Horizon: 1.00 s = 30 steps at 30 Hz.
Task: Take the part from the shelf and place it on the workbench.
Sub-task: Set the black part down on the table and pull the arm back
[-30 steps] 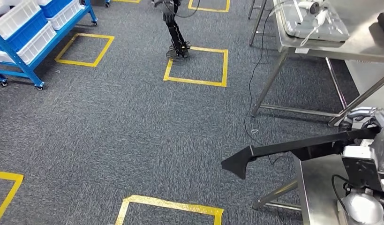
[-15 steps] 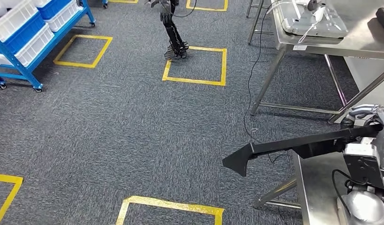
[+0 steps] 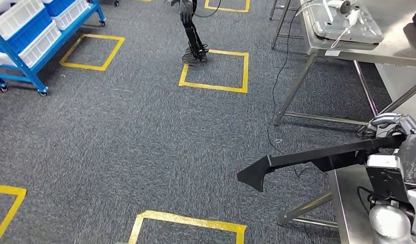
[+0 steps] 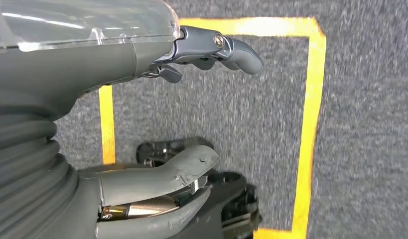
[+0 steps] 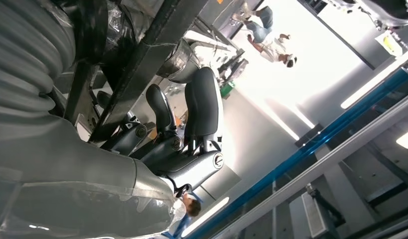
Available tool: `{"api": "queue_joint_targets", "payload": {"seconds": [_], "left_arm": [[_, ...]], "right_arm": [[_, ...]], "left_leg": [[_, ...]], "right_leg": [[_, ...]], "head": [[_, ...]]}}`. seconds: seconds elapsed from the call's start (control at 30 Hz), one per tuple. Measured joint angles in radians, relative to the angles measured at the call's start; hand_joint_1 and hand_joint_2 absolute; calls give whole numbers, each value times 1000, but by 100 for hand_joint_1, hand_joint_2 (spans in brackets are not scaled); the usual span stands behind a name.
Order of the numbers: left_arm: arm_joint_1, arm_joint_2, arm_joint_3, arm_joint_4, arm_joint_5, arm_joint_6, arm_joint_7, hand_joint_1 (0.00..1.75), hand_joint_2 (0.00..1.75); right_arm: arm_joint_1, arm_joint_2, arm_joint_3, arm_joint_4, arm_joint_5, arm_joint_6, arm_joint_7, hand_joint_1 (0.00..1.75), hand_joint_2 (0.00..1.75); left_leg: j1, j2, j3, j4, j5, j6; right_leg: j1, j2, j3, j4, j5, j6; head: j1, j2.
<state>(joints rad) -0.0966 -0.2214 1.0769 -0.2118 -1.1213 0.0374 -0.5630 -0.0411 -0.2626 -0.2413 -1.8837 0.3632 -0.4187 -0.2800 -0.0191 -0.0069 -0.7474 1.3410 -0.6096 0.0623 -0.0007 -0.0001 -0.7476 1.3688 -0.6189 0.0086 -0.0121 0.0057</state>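
A long black part (image 3: pixel 307 160) with a wedge-shaped end sticks out leftward over the carpet. My right hand (image 3: pixel 391 124) grips its other end at the right edge of the head view. In the right wrist view the dark fingers (image 5: pixel 202 107) curl around the black bar (image 5: pixel 142 55). A steel workbench (image 3: pixel 348 208) lies just below the held part, at the lower right. The blue shelf (image 3: pixel 28 38) with white bins stands at the far upper left. My left hand (image 4: pixel 67 74) hangs over the carpet with its fingers and thumb apart, holding nothing.
A second steel table (image 3: pixel 358 51) with a grey device (image 3: pixel 348 23) stands at the upper right, a cable trailing past its leg. Yellow tape squares (image 3: pixel 213 71) mark the grey carpet. A black stand (image 3: pixel 193 40) rises at the top middle.
The whole picture has shifted slightly, so the camera moved. The black part stays in my right hand, its free end a little further left in the picture.
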Motion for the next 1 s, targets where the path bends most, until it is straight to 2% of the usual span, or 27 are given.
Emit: {"api": "queue_joint_targets", "payload": {"seconds": [0.07,0.13,0.2,0.27,0.3,0.33,0.37,0.4,0.47,0.5,0.6,0.67,0.77,0.8,0.83,0.87,0.9,0.97,1.0], "left_arm": [[0,0,0,0,0,0,0,0,175],[0,0,0,0,0,0,0,0,175],[0,1,0,0,0,0,0,0,175],[0,1,0,0,0,0,0,0,175],[0,1,0,0,0,0,0,0,175],[0,1,0,0,-1,0,0,0,175],[0,2,0,0,-1,0,0,0,175],[0,2,1,0,-1,0,0,0,175],[-1,4,1,0,-2,0,0,0,175],[-1,4,1,0,-2,0,0,0,175],[-1,5,1,0,-3,0,0,0,175],[0,5,1,0,-3,-1,0,0,175],[-1,5,1,0,-3,-2,0,0,175],[0,6,1,0,-3,-2,0,0,175],[0,6,1,0,-3,-2,0,0,175],[0,6,1,0,-3,-3,0,0,175],[0,6,2,0,-3,-3,0,0,175],[0,6,2,0,-3,-3,0,0,175],[0,6,2,0,-3,-3,0,0,175]], "right_arm": [[-3,0,1,0,0,-1,0,175,175],[-4,1,1,0,0,-2,0,175,175],[-6,2,3,0,0,-2,0,175,175],[-8,2,7,1,0,-3,0,175,175],[-9,2,8,1,0,-3,0,175,175],[-11,2,10,2,0,-3,0,175,175],[-12,2,11,4,0,-3,0,175,175],[-14,2,12,5,0,-3,0,175,175],[-20,2,14,8,0,-3,0,175,175],[-24,2,15,9,1,-4,0,175,175],[-36,2,18,12,3,-8,0,175,175],[-39,1,20,13,4,-9,0,175,175],[-40,0,23,14,4,-11,0,175,175],[-40,0,24,14,5,-12,0,175,175],[-39,0,26,14,7,-12,0,175,175],[-39,0,27,14,9,-12,0,175,175],[-40,0,28,14,12,-12,0,175,175],[-42,-1,31,15,16,-13,1,175,175],[-44,-1,33,15,16,-13,2,175,175]], "left_leg": [[-2,1,-6,4,1,-6],[-2,1,-12,15,-8,-17],[1,1,-31,64,-45,-32],[9,1,-70,156,-96,-44],[12,1,-87,195,-111,-49],[16,1,-95,215,-111,-52],[19,1,-89,207,-96,-55],[21,1,-72,174,-69,-55],[21,1,-28,82,-22,-51],[20,1,-13,50,-15,-45],[17,0,-4,21,-19,-29],[19,0,-3,12,-14,-17],[21,3,-1,8,-12,-4],[21,3,-1,8,-12,-2],[21,3,0,8,-12,-2],[22,3,0,9,-13,-2],[23,3,2,9,-14,-4],[25,2,5,13,-18,-11],[24,2,3,16,-21,-17]], "right_leg": [[3,0,2,-19,-6,-3],[-3,-1,2,-28,-4,-7],[-9,-3,4,-33,-2,-14],[-9,-5,1,-28,-4,-20],[-9,-6,0,-25,-5,-21],[-10,-6,-2,-23,-6,-21],[-10,-6,-2,-21,-6,-21],[-11,-6,-2,-20,-7,-19],[-11,-4,-3,-15,-10,-13],[-10,-4,-5,-12,-11,-8],[-10,-3,-13,-7,-8,10],[-13,-3,-18,11,-22,21],[-16,-2,-66,121,-88,29],[-17,-2,-87,164,-106,31],[-18,-2,-100,189,-108,33],[-20,-3,-102,191,-94,35],[-22,-3,-91,164,-66,36],[-26,-4,-52,73,-8,38],[-25,-4,-37,34,4,35]], "head": [[0,0],[0,0],[0,0],[0,0],[0,0],[0,0],[0,0],[0,0],[0,0],[0,0],[0,0],[0,0],[0,0],[0,0],[0,0],[0,0],[0,0],[0,0],[0,0]]}}
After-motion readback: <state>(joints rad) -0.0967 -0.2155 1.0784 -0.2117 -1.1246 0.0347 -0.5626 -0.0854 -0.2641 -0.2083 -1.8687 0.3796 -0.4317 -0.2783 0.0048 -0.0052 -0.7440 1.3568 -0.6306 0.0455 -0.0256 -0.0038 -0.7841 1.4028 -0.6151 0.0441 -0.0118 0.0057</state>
